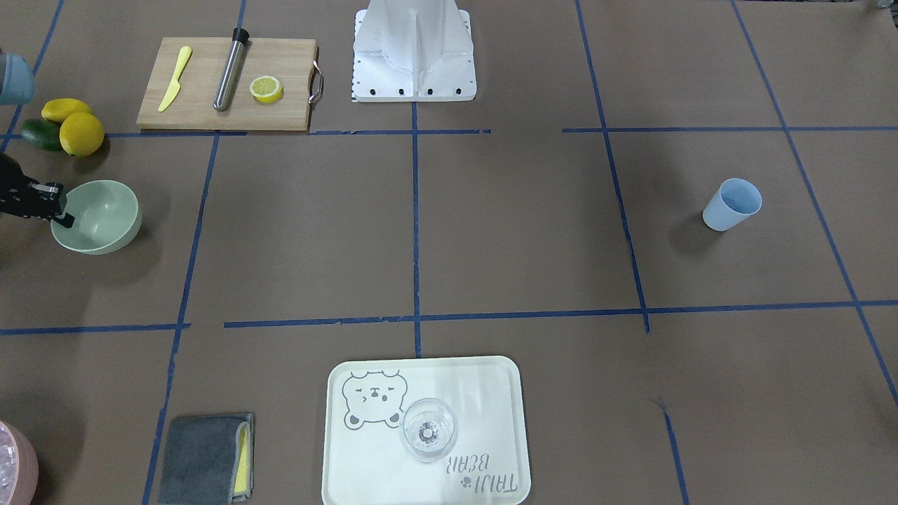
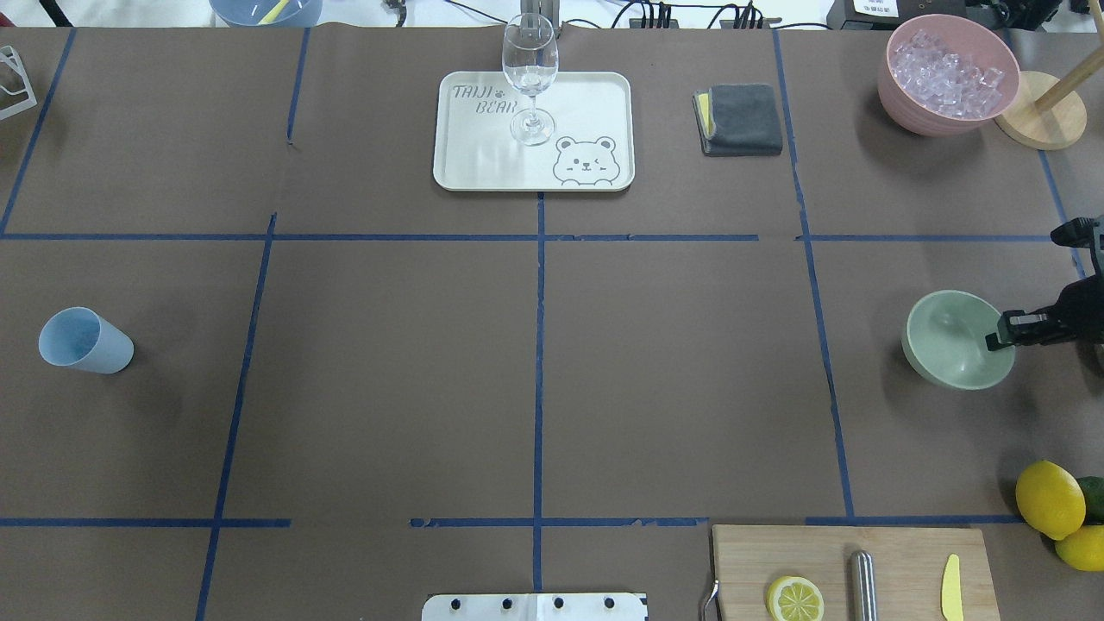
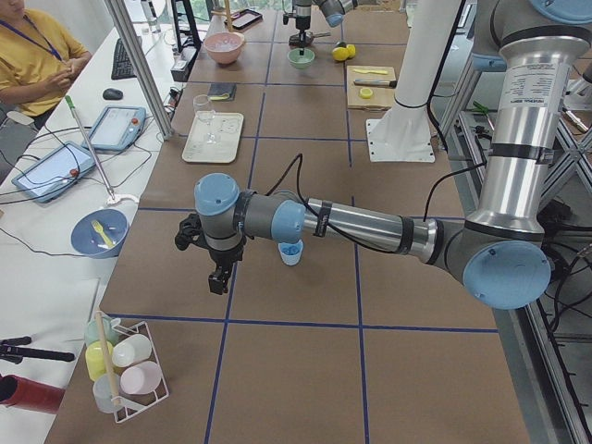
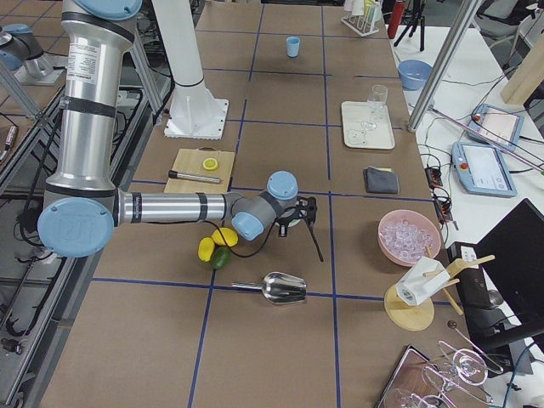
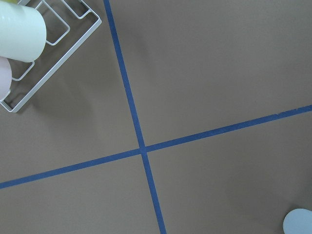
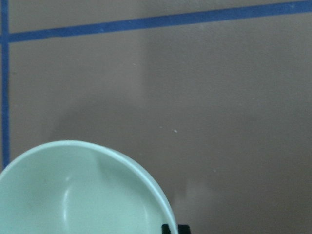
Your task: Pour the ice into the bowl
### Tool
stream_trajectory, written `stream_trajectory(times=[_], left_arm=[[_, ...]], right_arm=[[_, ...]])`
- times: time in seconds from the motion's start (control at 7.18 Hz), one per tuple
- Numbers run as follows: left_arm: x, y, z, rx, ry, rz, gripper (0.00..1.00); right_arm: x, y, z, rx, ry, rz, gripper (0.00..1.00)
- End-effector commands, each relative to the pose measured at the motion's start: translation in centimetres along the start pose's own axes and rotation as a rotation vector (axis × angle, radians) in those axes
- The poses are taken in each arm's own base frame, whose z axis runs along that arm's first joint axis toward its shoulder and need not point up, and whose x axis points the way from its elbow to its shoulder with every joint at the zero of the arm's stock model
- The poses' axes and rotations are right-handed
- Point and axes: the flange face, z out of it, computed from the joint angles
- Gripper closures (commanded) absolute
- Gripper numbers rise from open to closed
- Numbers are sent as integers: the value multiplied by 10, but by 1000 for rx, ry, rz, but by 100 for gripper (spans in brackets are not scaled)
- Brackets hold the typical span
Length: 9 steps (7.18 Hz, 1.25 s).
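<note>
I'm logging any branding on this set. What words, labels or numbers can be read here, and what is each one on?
"TAIJI BEAR": printed on the pale tray, next to a bear drawing.
White sheet at the table's far edge: the print is too small to read.
Operators' tablet screens: too small to read.
No other text is readable.

Our left arm (image 3: 361,222) and right arm (image 4: 166,206) look alike: polished silver tubes, grey joint housings and round light-blue caps. A black cable (image 3: 300,157) runs along the left forearm. The right shoulder cap (image 4: 75,229) bears a pale mark, perhaps a logo. The left gripper (image 3: 217,282) and right gripper (image 2: 994,340) are black. Our white pedestal (image 1: 414,42) shows a row of dark screws (image 1: 401,91).
</note>
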Motion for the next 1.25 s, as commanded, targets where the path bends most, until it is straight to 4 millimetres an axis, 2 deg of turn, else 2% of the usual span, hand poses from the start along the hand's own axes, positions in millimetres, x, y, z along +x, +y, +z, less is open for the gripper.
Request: stream_trajectory(times=[0.0, 0.14, 0.28, 0.42, 0.56, 0.7, 0.84, 0.97, 1.11], left_arm=[[1, -1, -1, 4, 1, 5, 0], [2, -2, -2, 7, 2, 10, 0], [8, -3, -5, 14, 20, 17, 0], [18, -5, 0, 10, 60, 34, 0], [40, -10, 16, -9, 86, 76, 0], [44, -11, 15, -3, 93, 88, 0], [68, -16, 11, 19, 120, 142, 0], [103, -20, 12, 17, 161, 194, 0], [122, -20, -3, 34, 167, 111, 0]], right_arm=[[-98, -10, -14, 7, -115, 122, 100], [-166, -7, 6, 5, -153, 168, 100], [-244, 9, 35, 12, -193, 254, 100], [-322, 26, 56, -5, -196, 328, 100], [-414, 37, 64, 16, -130, 339, 100], [-483, 70, 79, 37, -64, 331, 100], [-521, 91, 84, 42, -70, 355, 100], [-565, 98, 109, 70, -62, 400, 100], [-590, 106, 134, 73, -34, 399, 100]])
